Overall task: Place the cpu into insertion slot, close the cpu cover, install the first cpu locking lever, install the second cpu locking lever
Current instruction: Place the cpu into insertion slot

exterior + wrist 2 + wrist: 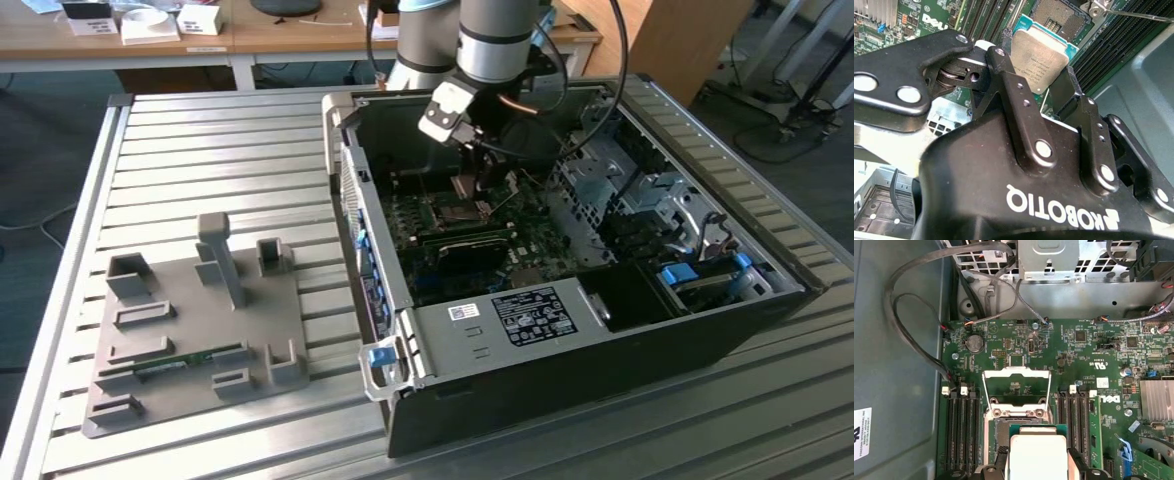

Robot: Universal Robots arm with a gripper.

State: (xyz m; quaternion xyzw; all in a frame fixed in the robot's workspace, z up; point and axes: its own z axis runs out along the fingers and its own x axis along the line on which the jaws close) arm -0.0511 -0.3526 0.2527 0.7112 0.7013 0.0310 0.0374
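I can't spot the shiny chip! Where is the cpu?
In the second wrist view the cpu is gripped in the hand, just short of the uncovered insertion slot on the green motherboard.

Robotics lab workbench.
An open computer case (587, 390) and grey fixture plate (187, 345) sit on a slatted metal table (227, 150); wooden desks (267, 40) stand behind.

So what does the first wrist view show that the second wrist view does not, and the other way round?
First wrist view: the cpu cover standing open, a coin battery and a grey metal bracket. Second wrist view: the black links of the hand, seen close, shut on the cpu. Both wrist views: the cpu by the insertion slot on the green motherboard.
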